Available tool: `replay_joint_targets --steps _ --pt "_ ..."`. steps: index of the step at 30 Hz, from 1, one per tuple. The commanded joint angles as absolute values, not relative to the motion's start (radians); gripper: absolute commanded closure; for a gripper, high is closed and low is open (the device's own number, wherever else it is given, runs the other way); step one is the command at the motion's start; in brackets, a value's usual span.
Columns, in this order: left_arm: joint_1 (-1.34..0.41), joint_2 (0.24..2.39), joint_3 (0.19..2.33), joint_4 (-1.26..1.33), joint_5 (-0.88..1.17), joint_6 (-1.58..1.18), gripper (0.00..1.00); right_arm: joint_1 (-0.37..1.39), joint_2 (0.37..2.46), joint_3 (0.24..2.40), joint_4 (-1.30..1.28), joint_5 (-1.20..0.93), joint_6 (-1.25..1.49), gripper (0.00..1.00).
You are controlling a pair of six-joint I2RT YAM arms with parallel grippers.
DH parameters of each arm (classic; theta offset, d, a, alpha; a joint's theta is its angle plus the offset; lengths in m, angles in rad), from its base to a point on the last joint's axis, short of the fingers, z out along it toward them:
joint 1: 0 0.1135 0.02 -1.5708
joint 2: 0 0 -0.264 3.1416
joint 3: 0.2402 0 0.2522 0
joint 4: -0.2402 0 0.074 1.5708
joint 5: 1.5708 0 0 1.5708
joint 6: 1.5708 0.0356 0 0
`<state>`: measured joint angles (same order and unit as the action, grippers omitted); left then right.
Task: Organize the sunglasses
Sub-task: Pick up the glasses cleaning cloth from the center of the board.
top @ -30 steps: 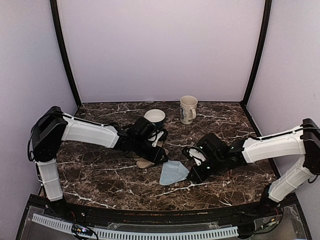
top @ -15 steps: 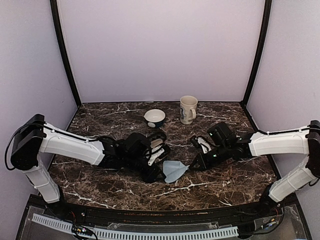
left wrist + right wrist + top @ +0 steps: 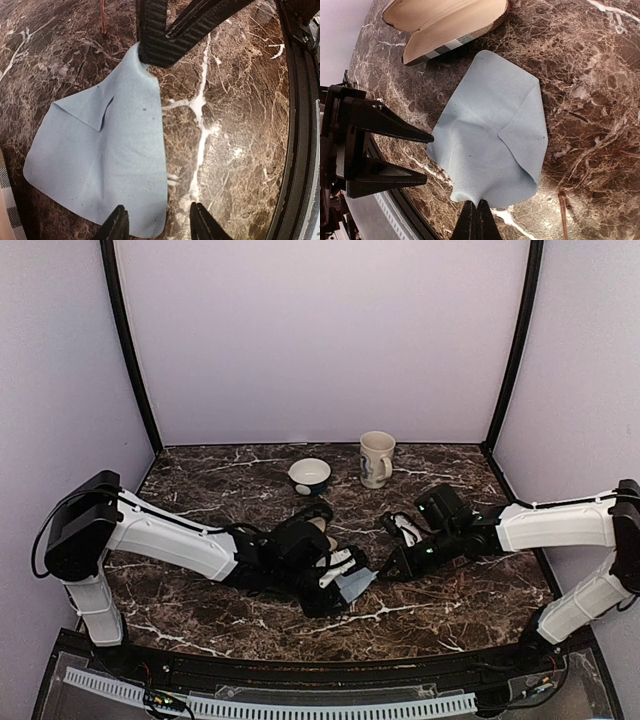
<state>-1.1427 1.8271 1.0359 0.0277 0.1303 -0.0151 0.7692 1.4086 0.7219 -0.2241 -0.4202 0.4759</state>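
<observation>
The right pincer [image 3: 476, 214] is squeezed shut on one corner of a soft, light blue square cloth [image 3: 490, 125]. The left pincer [image 3: 157, 225] is open, with the cloth's other edge between its fingers. Of the small dark wire sunglasses [image 3: 562, 207] only a thin wire shows. It lies on the table beside the pinched corner and runs about the way the right pincer points. I cannot tell which way the lenses face. The table [image 3: 600, 60] is shiny dark brown stone with white veins. The walls [image 3: 320, 340] are plain pale purple. An open oblong case [image 3: 450, 20], tan inside, lies just past the cloth.
</observation>
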Motion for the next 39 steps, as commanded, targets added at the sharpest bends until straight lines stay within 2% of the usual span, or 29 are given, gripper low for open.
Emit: replay_joint_targets --steps 1,14,19,31,37,39 --pt "-1.16 1.842 1.08 -0.018 0.075 0.038 0.58 0.761 1.417 0.72 -0.189 -0.433 0.48 1.0" --pt "-1.201 1.865 1.088 -0.07 -0.034 0.08 0.57 0.758 1.414 0.716 -0.189 -0.435 0.482 1.0" --pt "-1.207 1.87 1.083 -0.079 -0.056 0.08 0.6 0.757 1.416 0.718 -0.191 -0.435 0.482 1.0" --pt "-1.21 1.879 1.081 -0.091 -0.066 0.072 0.82 0.756 1.425 0.724 -0.189 -0.439 0.484 1.0" --pt "-1.211 1.865 1.085 -0.096 -0.065 0.066 0.99 0.757 1.425 0.732 -0.21 -0.437 0.461 1.0" --pt "-1.21 1.854 1.087 -0.099 -0.062 0.064 1.0 0.758 1.42 0.732 -0.216 -0.441 0.444 1.0"
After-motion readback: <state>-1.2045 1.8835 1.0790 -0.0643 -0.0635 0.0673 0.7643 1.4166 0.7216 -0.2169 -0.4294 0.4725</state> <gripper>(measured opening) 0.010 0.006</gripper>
